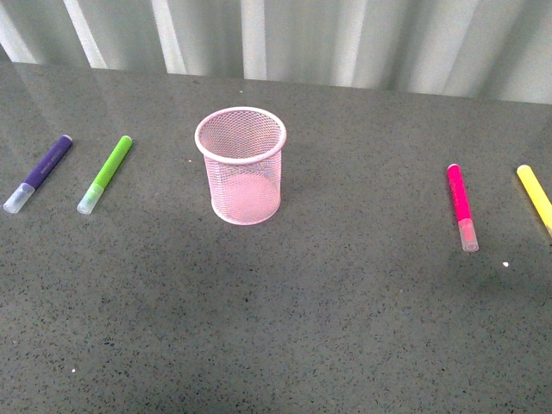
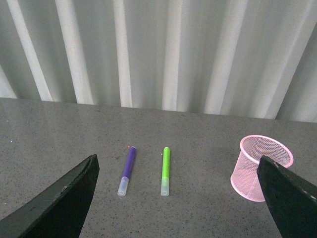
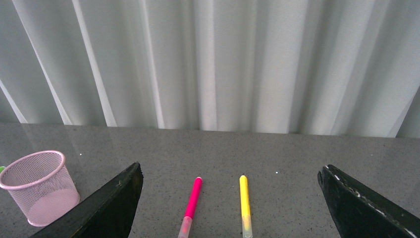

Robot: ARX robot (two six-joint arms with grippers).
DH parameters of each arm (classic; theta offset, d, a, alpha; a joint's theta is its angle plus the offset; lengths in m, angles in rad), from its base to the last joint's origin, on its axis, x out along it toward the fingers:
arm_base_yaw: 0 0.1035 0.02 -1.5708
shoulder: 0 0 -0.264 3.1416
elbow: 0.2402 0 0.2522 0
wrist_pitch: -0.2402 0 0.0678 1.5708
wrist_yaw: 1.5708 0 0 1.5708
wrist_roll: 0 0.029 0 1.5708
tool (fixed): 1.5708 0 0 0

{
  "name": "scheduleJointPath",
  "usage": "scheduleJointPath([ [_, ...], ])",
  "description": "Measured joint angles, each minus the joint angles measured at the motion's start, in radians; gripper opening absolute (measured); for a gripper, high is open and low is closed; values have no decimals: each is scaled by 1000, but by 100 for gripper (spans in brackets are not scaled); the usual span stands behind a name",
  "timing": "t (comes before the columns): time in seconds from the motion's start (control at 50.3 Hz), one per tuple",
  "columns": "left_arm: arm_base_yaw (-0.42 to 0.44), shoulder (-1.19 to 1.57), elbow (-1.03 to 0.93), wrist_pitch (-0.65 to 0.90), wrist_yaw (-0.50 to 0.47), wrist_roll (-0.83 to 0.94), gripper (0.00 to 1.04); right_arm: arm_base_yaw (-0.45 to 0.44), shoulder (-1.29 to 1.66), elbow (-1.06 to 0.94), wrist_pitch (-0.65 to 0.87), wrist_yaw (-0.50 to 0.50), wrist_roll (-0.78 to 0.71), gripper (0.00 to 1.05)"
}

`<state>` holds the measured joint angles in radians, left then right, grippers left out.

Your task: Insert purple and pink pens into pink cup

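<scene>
On grey table (image 1: 345, 345), pink cup (image 1: 244, 177); curtain (image 1: 345, 39) behind.

dark grey speckled tabletop (image 1: 345, 328) bears a light pink wire-mesh cup (image 1: 241, 168), upright. dark purple marker (image 1: 40, 172) and lime-green marker (image 1: 105, 173) lie left of it; magenta-pink marker (image 1: 461, 205) and yellow marker (image 1: 536, 197) lie right.

Four pens, purple (image 1: 39, 172), green (image 1: 105, 173), pink (image 1: 461, 207), yellow (image 1: 536, 197), and one pink cup (image 1: 241, 168).

Soft, even light throughout; pink cup (image 1: 241, 168) cast faint shadow; counter (image 1: 345, 328) gleamed palely at far edge; views were sharp.
</scene>
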<state>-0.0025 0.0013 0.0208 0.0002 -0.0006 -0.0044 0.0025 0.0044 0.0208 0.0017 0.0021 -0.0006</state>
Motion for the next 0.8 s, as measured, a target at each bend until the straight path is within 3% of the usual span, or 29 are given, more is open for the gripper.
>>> scheduleJointPath([
  [0.796, 0, 0, 0, 0, 0, 0, 98, 0, 0, 0, 0, 0, 0, 98],
])
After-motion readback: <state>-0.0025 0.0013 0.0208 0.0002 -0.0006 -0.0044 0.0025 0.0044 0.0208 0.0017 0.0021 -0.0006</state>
